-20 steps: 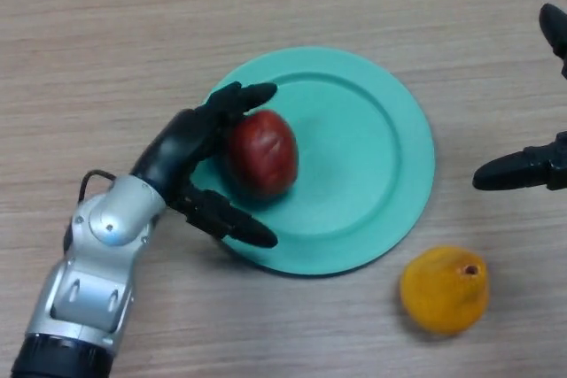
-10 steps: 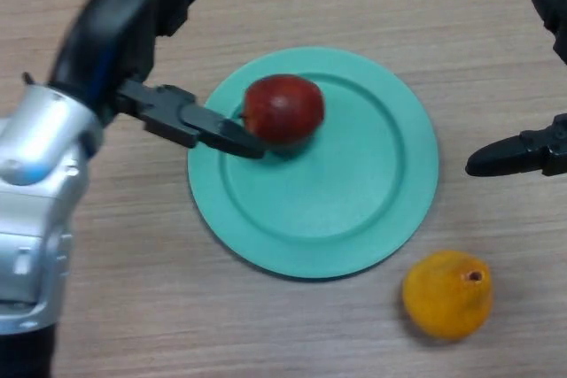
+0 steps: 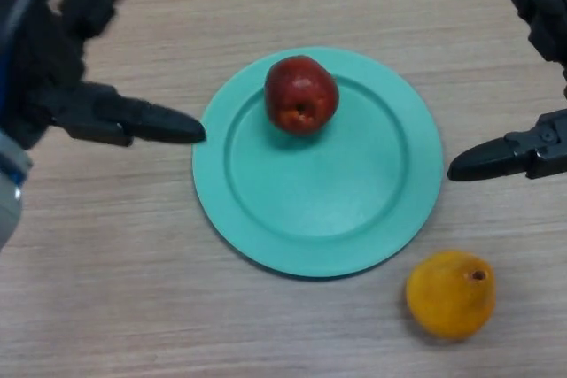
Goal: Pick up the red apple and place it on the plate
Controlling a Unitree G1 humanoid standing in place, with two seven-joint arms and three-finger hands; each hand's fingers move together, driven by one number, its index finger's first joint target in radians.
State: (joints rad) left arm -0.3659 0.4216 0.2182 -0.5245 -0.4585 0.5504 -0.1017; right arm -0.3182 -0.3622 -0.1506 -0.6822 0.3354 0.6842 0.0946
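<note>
The red apple (image 3: 301,95) sits on the teal plate (image 3: 354,219), near its far rim, free of either hand. My left hand (image 3: 53,68) is open and raised at the left of the view, its thumb pointing toward the plate's left rim, holding nothing. My right hand (image 3: 532,152) is open at the right edge, to the right of the plate, fingers spread and empty.
An orange fruit (image 3: 450,294) lies on the wooden table (image 3: 133,289) just off the plate's near right rim.
My left hand let go of the apple and rose up and to the left, off the plate. The apple moved toward the plate's far rim and rests there.
</note>
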